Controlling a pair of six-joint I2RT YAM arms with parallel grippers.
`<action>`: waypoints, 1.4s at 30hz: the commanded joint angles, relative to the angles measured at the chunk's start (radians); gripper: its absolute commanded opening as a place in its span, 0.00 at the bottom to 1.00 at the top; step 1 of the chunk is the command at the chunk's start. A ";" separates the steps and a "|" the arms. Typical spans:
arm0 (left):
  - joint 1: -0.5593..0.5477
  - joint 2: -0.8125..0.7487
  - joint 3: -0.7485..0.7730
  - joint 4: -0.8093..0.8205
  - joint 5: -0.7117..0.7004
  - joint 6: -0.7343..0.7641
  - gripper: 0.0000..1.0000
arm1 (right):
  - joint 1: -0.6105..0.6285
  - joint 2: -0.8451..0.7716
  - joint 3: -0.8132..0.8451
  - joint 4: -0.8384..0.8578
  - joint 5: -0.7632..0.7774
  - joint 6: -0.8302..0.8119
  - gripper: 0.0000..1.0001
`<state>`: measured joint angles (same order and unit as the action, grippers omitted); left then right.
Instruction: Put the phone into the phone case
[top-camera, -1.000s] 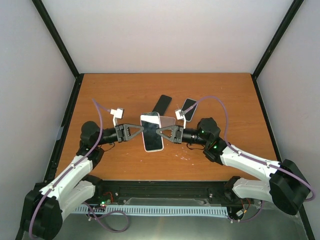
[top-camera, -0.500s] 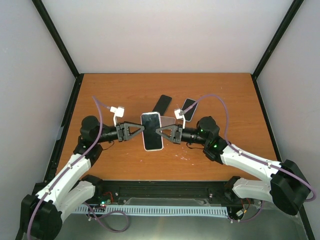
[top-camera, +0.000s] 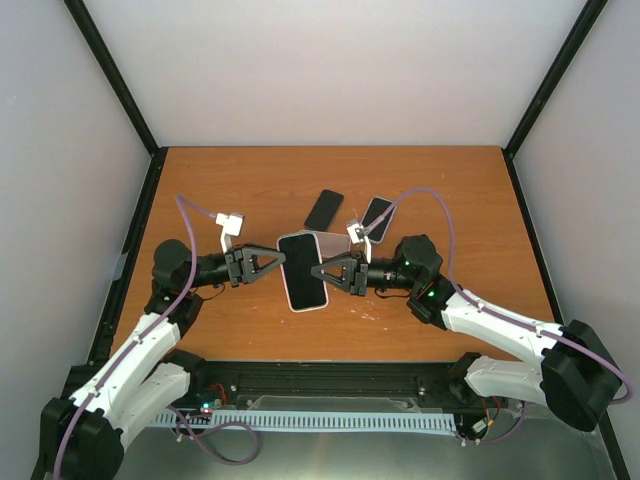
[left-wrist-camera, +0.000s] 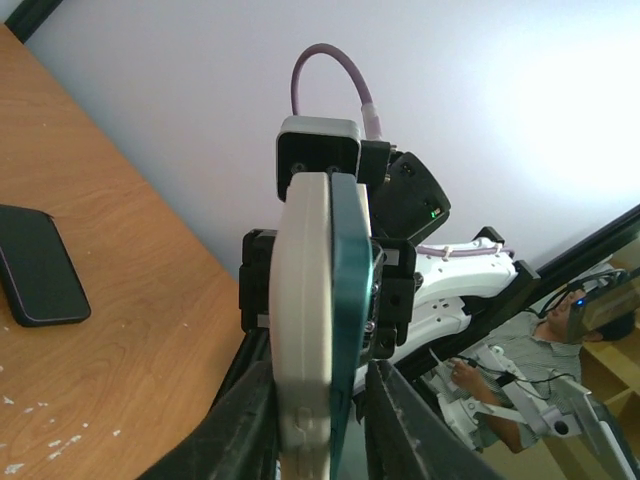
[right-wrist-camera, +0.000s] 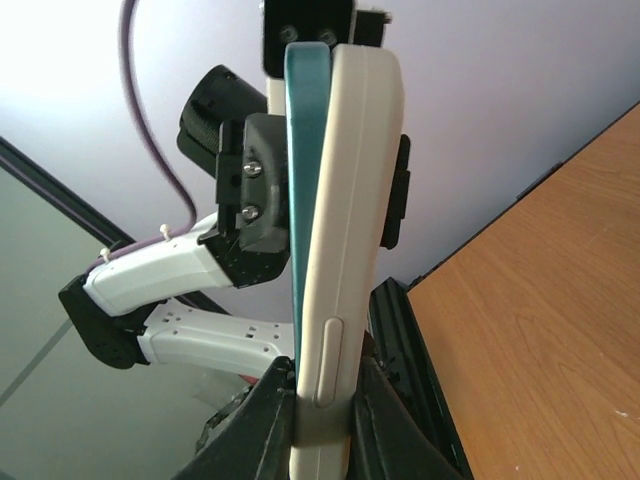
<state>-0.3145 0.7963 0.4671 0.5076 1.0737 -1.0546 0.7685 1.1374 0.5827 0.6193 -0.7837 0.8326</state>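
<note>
A teal phone (left-wrist-camera: 350, 280) lies pressed against a cream phone case (left-wrist-camera: 300, 300), and both are held face-up above the table between my two grippers. In the top view this pair (top-camera: 303, 270) shows a dark screen with a pale rim. My right gripper (right-wrist-camera: 320, 375) is shut on the case (right-wrist-camera: 355, 180) and phone (right-wrist-camera: 305, 150), its fingers pinching both faces. The left gripper (left-wrist-camera: 320, 370) straddles the opposite edge. One of its fingers rests on the case, while a gap separates the other from the phone. From above, the left gripper (top-camera: 275, 262) and right gripper (top-camera: 325, 272) face each other.
Two dark phones lie flat on the wooden table (top-camera: 450, 190) behind the grippers, one (top-camera: 323, 209) at centre and one (top-camera: 377, 213) to its right. A dark phone (left-wrist-camera: 40, 265) also shows on the table in the left wrist view. Black frame posts and pale walls enclose the table.
The left gripper's jaws have opened off the phone and case. The held pair has tilted and shifted slightly toward the near edge, its dark screen now facing up.
</note>
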 joint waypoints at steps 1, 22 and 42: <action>-0.003 -0.003 0.041 0.055 0.009 0.010 0.17 | 0.009 -0.017 -0.004 0.051 -0.045 -0.026 0.11; -0.003 0.004 0.131 -0.249 0.115 0.328 0.01 | 0.009 -0.041 0.172 -0.155 0.158 0.071 0.32; -0.003 0.027 0.160 -0.270 0.032 0.297 0.01 | 0.009 -0.007 0.128 -0.144 0.053 -0.022 0.15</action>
<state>-0.3141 0.8062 0.5549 0.3027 1.1202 -0.8627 0.7719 1.1263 0.7101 0.4595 -0.7113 0.7971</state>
